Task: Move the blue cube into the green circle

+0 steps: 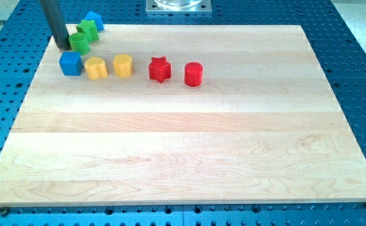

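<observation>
The blue cube (70,63) sits near the board's top left corner. Just above it lies a green, roundish ridged block (79,42), touching a second green block (87,29) up and to its right. My tip (63,47) rests on the board right beside the lower green block's left side, and just above the blue cube with a small gap. The rod rises out of the view's top.
A second blue block (95,19) sits at the board's top edge behind the green ones. To the right of the cube run a yellow heart (95,68), a yellow block (123,64), a red star (159,69) and a red cylinder (194,74). The wooden board (183,157) lies on a blue perforated table.
</observation>
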`<state>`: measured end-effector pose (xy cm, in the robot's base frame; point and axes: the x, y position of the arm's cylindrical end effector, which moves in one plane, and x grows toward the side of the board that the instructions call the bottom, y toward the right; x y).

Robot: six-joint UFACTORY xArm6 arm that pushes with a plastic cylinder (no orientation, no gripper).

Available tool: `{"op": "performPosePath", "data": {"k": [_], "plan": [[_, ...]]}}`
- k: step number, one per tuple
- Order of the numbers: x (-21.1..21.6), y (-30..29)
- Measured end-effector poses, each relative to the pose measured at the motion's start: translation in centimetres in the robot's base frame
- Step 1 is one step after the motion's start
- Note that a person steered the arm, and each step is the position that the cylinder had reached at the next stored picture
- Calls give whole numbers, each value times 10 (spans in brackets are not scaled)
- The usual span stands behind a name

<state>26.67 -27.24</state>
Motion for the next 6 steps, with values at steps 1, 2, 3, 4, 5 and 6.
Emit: {"op": "performPosePath", "data": {"k": [1,2,3,4,5,6], "plan": [[47,-32],[113,-15],[120,13],[113,45],[99,59],[75,59]]}}
